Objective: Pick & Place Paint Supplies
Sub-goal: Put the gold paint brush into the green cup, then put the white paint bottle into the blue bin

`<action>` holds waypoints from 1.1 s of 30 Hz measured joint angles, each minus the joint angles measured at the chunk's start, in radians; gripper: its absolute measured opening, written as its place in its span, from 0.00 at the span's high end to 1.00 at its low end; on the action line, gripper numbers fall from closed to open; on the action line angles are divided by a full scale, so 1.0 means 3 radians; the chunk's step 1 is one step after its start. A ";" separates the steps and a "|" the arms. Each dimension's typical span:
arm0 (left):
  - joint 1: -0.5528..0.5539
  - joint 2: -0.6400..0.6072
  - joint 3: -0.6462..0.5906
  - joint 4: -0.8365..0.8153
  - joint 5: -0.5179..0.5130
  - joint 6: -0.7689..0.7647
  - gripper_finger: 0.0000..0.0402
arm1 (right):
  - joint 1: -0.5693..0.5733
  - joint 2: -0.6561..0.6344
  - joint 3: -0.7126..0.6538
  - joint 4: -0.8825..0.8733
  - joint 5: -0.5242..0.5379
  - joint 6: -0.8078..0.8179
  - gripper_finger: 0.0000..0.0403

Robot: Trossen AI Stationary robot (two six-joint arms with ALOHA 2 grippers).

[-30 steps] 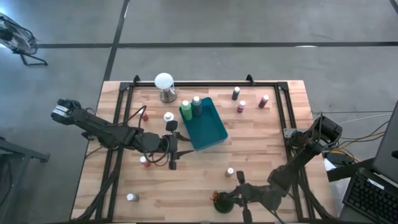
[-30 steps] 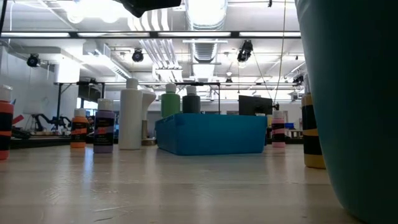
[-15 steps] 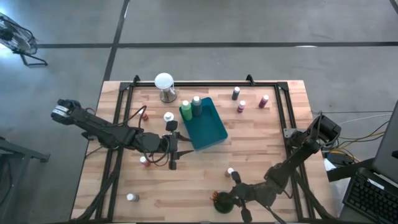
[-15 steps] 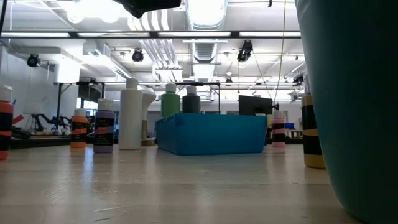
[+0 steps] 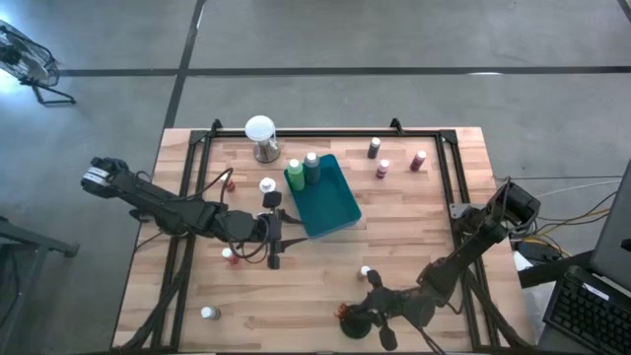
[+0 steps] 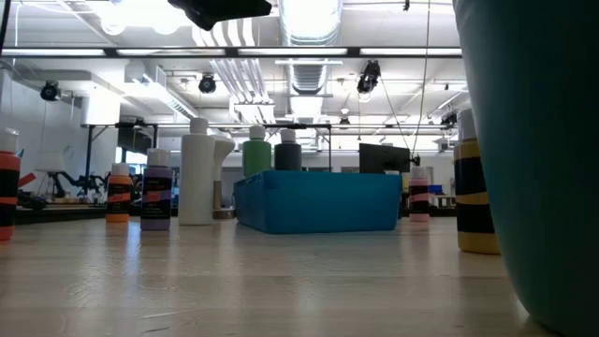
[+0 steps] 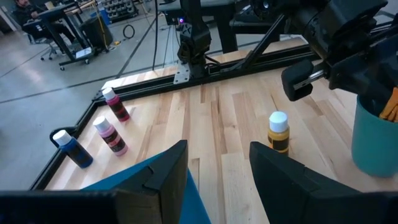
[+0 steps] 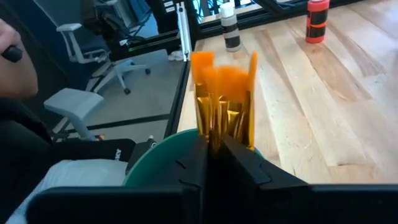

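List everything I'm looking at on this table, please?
Pale wooden slat table: one, under everything.
Teal rectangular plastic tray: one, table middle.
Large white-capped bottles: two, green and dark grey, tray's far end.
Small white-capped paint bottles: eight countable, scattered; three far right, a yellow one by the cup.
White globe on metal base: one, far edge.
Teal round cup: one, near edge.
Orange-bristled brushes: a bunch, standing in the cup.
Left gripper: open, by the tray.
Right gripper: at the brushes.
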 joint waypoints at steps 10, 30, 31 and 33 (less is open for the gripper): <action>0.0001 0.0000 0.0000 0.0007 -0.0001 -0.0003 0.55 | 0.0003 -0.0072 0.0000 -0.0008 -0.0001 -0.0014 0.72; -0.0025 -0.0048 0.0026 -0.0495 -0.0049 -0.0283 0.56 | 0.0014 -0.1581 0.0001 -0.1547 0.0219 -0.0426 0.75; -0.0029 -0.0065 0.0057 -0.0618 -0.0073 -0.0357 0.56 | 0.0001 -0.1615 0.0001 -0.1632 0.0225 -0.0434 0.75; -0.0060 -0.0114 0.0124 -0.0854 -0.0237 -0.0519 0.56 | -0.0027 -0.1678 0.0001 -0.1759 0.0271 -0.0434 0.77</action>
